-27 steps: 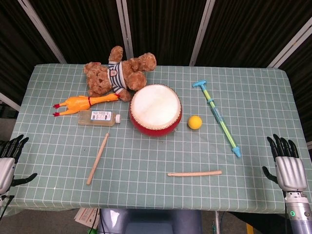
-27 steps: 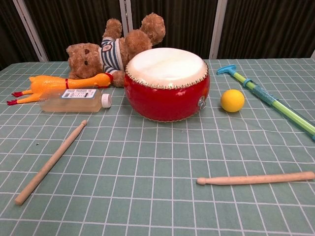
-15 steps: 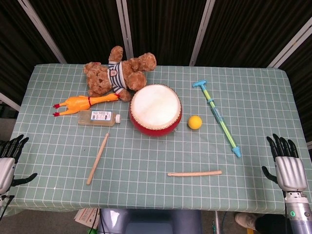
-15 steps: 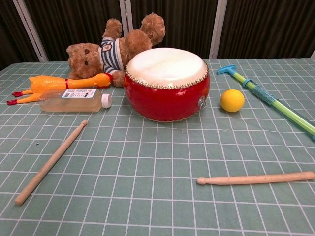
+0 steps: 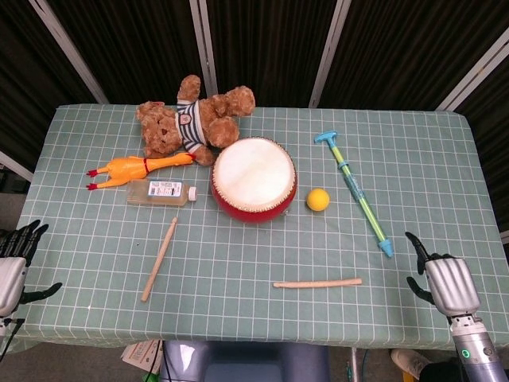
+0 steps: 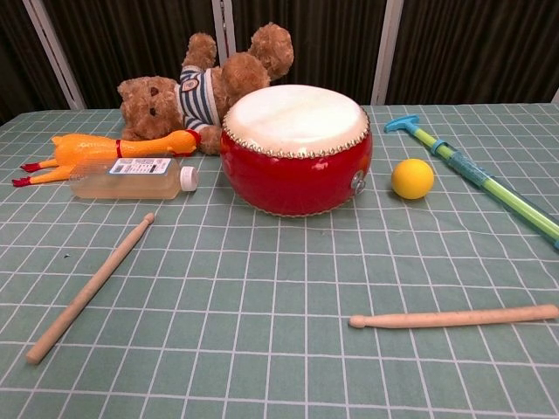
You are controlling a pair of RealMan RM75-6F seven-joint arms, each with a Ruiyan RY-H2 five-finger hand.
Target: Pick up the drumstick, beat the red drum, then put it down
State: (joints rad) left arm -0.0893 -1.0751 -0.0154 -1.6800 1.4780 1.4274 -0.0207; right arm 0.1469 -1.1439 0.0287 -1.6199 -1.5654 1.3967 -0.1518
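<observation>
While the head view cuts off the left hand (image 5: 11, 267) at the frame edge, its fingers look spread and empty; the right hand (image 5: 442, 279), also empty and open, sits right of the drumstick (image 5: 317, 282) lying before the red drum (image 5: 253, 179). Chest view shows neither hand, only drum, sticks and the other things on the table.

Appearing to be a robotics lab or test booth, not a home. Showing a table (image 5: 413, 159) under a green checked cloth, staged with toys: teddy bear (image 5: 195, 115), rubber chicken (image 5: 135, 169), red drum (image 5: 253, 179). Standing behind, along the top of the frame, dark panels in metal framing (image 5: 203, 48).
</observation>
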